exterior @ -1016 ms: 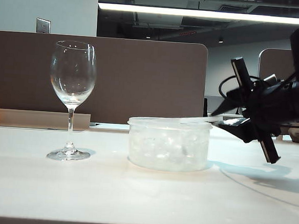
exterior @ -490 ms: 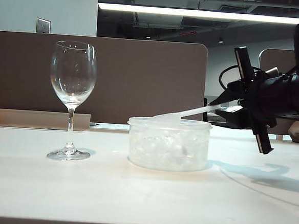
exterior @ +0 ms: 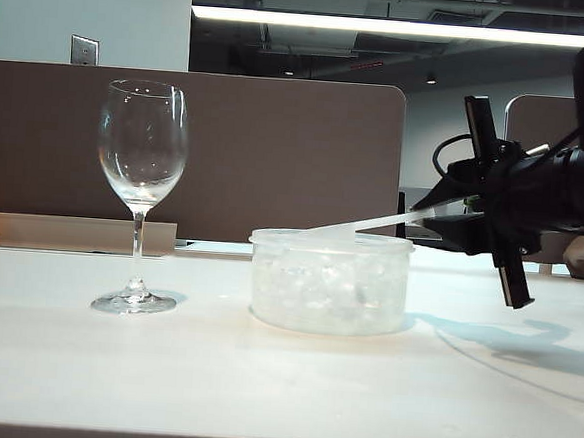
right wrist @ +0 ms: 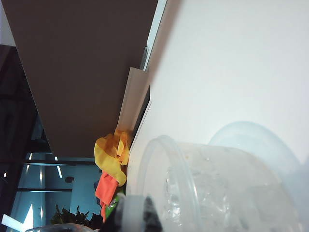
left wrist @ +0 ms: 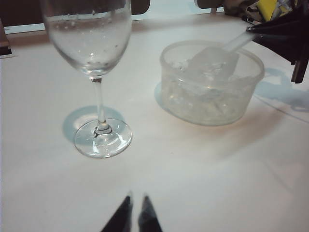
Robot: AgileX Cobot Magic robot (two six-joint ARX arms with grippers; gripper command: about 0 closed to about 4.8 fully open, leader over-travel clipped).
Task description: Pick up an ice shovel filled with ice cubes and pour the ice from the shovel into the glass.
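The empty glass (exterior: 142,158) stands upright on the left of the white table (exterior: 261,377). Right of it a squat translucent tub (exterior: 330,282) holds ice cubes (exterior: 312,286). The ice shovel (exterior: 372,223) slants down from the right, its scoop (left wrist: 212,64) resting on the ice cubes (left wrist: 207,94) inside the tub (left wrist: 178,99). My right gripper (exterior: 441,215) is shut on the end of the shovel's handle (right wrist: 131,212), just right of the tub (right wrist: 159,179) and above its rim. My left gripper (left wrist: 136,202) is shut and holds nothing, hovering low over the table short of the glass (left wrist: 99,128).
Brown partition panels (exterior: 277,148) run along the table's back edge. A yellow and orange wrapper bundle (right wrist: 111,164) lies by the partition. The right arm's black body (exterior: 575,189) fills the right side above the table.
My right gripper has shut on the shovel's handle, rolled and lifted that end. The shovel, which lay flat on the tub's rim, now slants with its scoop down in the tub.
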